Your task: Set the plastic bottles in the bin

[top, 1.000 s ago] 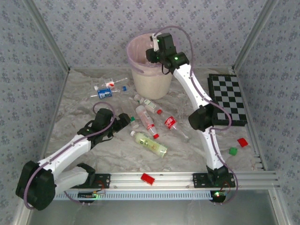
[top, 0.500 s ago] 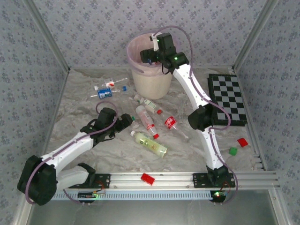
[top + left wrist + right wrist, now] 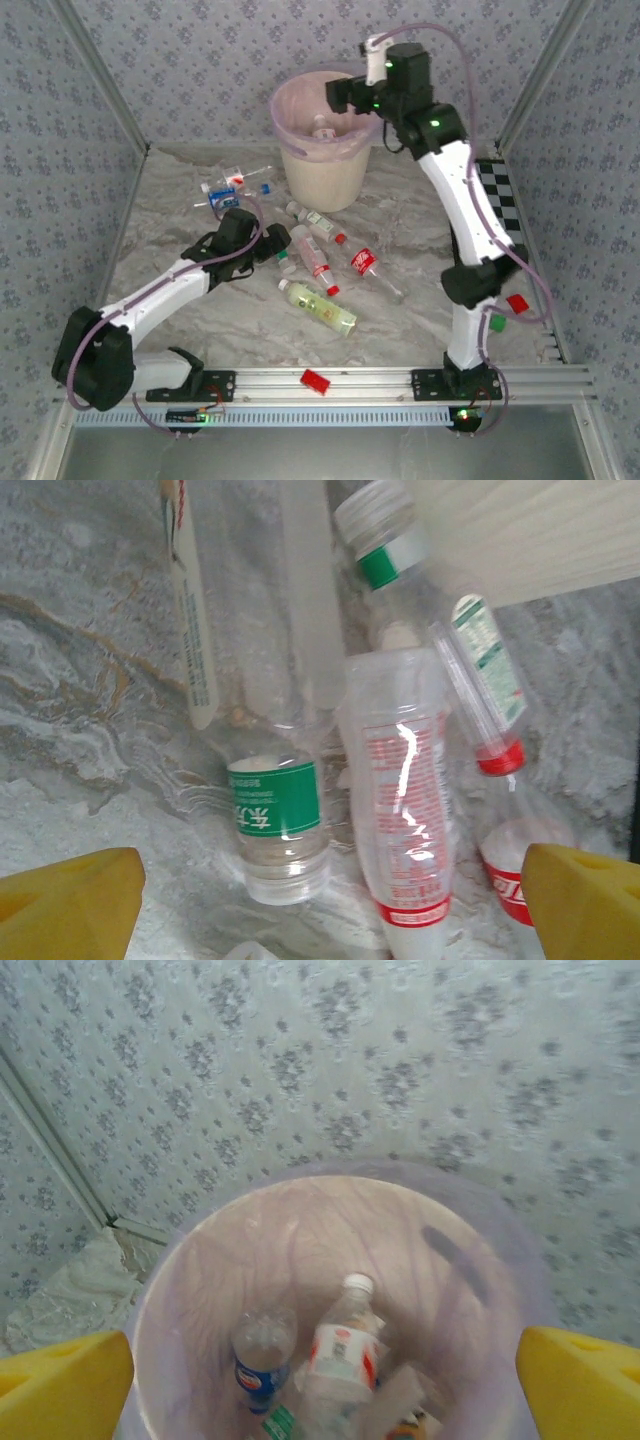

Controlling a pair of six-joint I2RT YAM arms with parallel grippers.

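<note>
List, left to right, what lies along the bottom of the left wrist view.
Going right: yellow fingertip → green-labelled bottle → red-printed bottle → red-banded bottle → other yellow fingertip.

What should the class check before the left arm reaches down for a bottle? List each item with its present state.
1. Left pincer open: ok, jaws wide apart.
2. Bottle below it: ok, the green-label bottle lies flat under the pincer.
3. Target alone under the jaws: not ok, the red-print bottle lies close beside it, and both sit under the open jaws.
4. Right pincer empty: ok, it is open above the bin and holds nothing.
5. Bin upright with room: ok, only a few bottles lie at its bottom.
6. Arms apart: ok, the right arm is at the bin, far from the left.
</note>
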